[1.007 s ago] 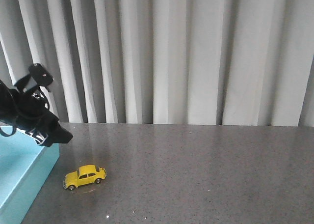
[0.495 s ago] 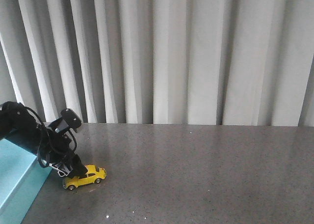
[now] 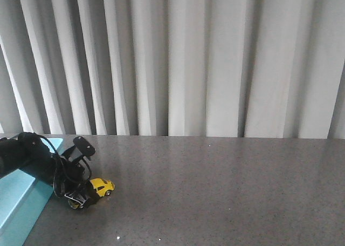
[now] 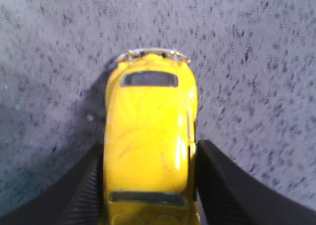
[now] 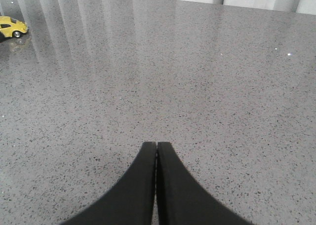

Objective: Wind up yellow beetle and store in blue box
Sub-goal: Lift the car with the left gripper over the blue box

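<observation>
One speckled grey stone-look tabletop [image 3: 226, 181] runs back to a wall of pale pleated curtains [image 3: 205, 62], with the light blue shallow rectangular box [image 3: 16, 197] at its left edge. Beside that box, the left gripper [image 3: 80, 196] straddles the small bright yellow toy beetle car [image 4: 148, 141] on the table, fingers [image 4: 224, 185] tight against both flanks. The right gripper [image 5: 156, 151] hangs over bare tabletop with its jaws pressed together, holding nothing.
</observation>
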You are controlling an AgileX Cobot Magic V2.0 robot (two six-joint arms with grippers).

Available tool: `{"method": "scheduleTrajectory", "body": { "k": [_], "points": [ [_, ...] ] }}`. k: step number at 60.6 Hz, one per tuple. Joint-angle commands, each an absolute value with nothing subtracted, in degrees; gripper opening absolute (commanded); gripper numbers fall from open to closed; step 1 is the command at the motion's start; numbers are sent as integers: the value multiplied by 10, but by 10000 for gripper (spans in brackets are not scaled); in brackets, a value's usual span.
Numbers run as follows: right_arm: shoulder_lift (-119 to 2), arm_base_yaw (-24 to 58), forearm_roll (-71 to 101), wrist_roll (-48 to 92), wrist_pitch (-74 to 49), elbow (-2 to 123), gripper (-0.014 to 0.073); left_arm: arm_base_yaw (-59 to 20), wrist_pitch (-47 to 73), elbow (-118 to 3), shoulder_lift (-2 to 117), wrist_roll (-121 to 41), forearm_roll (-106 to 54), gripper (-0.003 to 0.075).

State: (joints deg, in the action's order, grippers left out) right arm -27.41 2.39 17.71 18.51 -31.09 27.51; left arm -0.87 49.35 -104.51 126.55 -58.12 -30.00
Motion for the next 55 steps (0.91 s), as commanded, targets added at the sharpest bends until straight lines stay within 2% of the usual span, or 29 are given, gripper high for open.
{"method": "scheduleTrajectory", "body": {
  "k": [1,5,25,34,45,55],
  "points": [
    [-276,21,185,189,-271,290,-7,-15,466,-1063,1212,-577,-360,111],
    [-276,21,185,189,-271,290,-7,-13,458,-1063,1196,-577,-380,-9],
    [-276,21,185,189,-271,290,-7,10,443,-1063,1051,-556,-388,-6],
    [-276,21,185,189,-271,290,-7,79,430,-1063,986,-474,-328,-6],
    [-276,21,185,189,-271,290,-7,194,451,-1044,979,-258,-167,-5],
    [-276,21,185,189,-271,290,-7,222,397,-960,1002,-216,-139,-5]
  ]
}}
